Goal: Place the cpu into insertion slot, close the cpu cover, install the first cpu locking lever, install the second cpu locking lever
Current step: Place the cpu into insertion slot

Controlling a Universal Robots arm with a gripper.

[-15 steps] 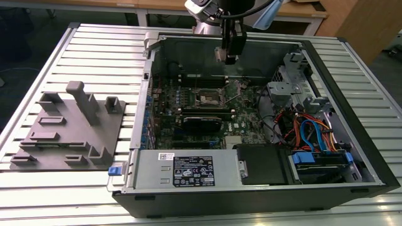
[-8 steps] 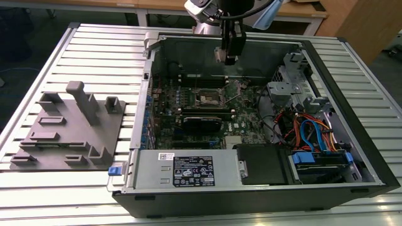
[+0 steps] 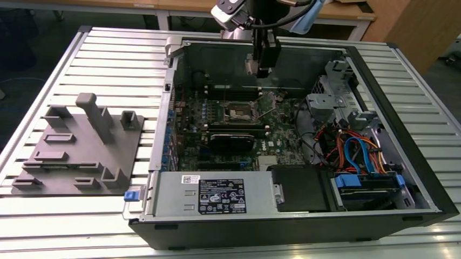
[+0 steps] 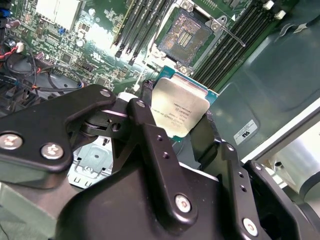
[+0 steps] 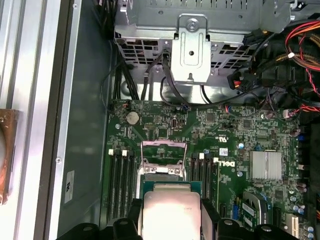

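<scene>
- The cpu [image 4: 180, 107] is off the board, pinched by its edges between the black fingers [image 4: 142, 117] of the gripper [image 4: 176, 125], which is clamped tight on the chip with the silvery lid showing.
- The insertion slot [image 4: 187, 32] sits beyond it on the green motherboard [image 4: 100, 45]. The dark pin field is bare, and chip and socket are near each other but clearly apart.
- In the first wrist view the cpu cover [image 5: 163, 150] looks swung back off the socket, so the opening reads as free.
- Placing it well, I'd say, means holding the chip flat and square to the socket rim, with corners lined up and no tilt or sliding across the pins.
- Long black memory slots [image 5: 122, 185] flank the socket on both sides, so sideways room for the fingers looks tight.
- In the exterior view the arm hangs close to the case's back wall [image 3: 216, 59]. The drive cage [image 3: 327, 102] and the coloured cables [image 3: 353, 151] lie well apart, towards the exterior view's right.
- Straight above the socket the space looks open.
</scene>
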